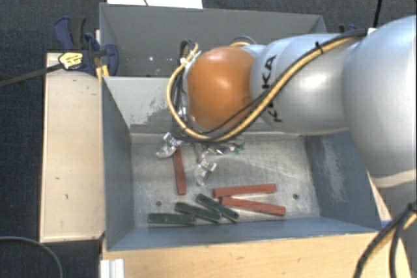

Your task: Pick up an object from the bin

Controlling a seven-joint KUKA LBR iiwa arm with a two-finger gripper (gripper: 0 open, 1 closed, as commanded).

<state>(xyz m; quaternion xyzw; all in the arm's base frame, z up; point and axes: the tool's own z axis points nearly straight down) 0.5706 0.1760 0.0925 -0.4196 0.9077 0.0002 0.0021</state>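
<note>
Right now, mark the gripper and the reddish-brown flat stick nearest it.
gripper (pixel 186 158), camera view, midway between its fingertips.
reddish-brown flat stick (pixel 179 176), camera view, middle of its length.

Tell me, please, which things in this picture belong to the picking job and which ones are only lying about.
Belonging to the job:
- pincer, open, low over the floor of the grey bin
- single red-brown stick, closest to the pincer

Only lying about:
- two red-brown sticks, side by side, further right
- dark green sticks, a small heap by the front wall
</note>
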